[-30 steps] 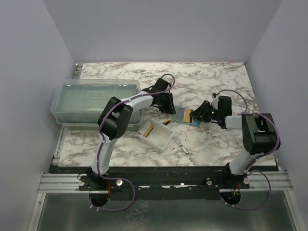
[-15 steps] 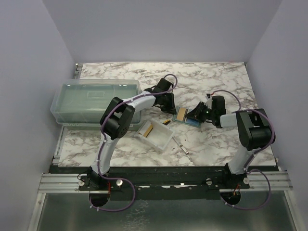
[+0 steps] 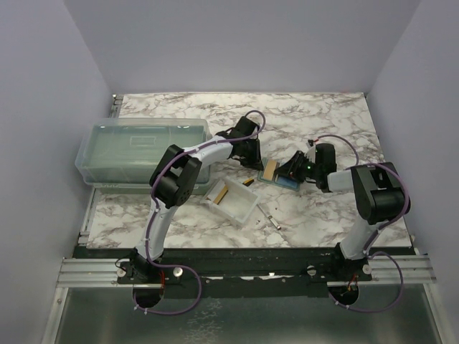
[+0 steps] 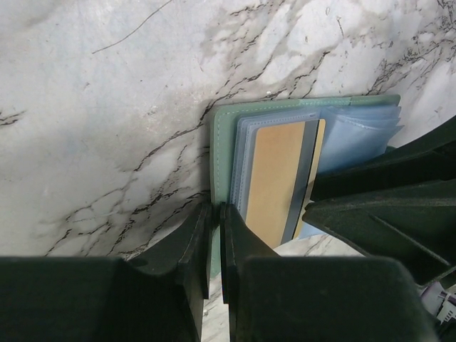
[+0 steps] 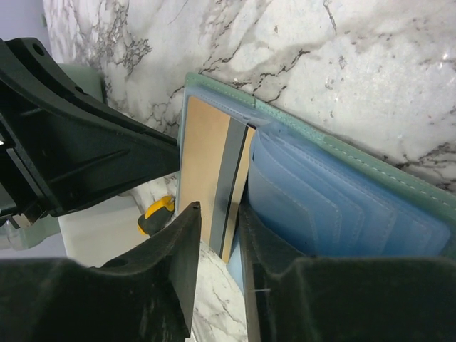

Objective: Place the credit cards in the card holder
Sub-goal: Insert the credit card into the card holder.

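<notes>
The card holder (image 3: 280,175) lies open on the marble, sage green outside (image 4: 222,142), pale blue pockets inside (image 5: 335,206). A gold credit card (image 3: 269,170) with a dark stripe lies on its left half (image 4: 274,178), partly under a clear sleeve. My left gripper (image 4: 216,210) is shut on the holder's green edge and reaches in from the left (image 3: 252,159). From the right comes my right gripper (image 3: 290,170). Its jaws (image 5: 219,210) stand a little apart over the card's near end (image 5: 231,178). A second tan card (image 3: 222,192) rests in the small tray.
A small clear tray (image 3: 240,208) sits in front of the left arm. An orange-handled black tool (image 3: 248,182) lies between the tray and the holder. A large translucent lidded box (image 3: 140,150) fills the left side. A small metal piece (image 3: 271,217) lies near the tray.
My right gripper has moved left, and the gold card has slid left further over the holder. Its jaws narrowed, then parted a little. My left gripper has closed on the holder's edge.
</notes>
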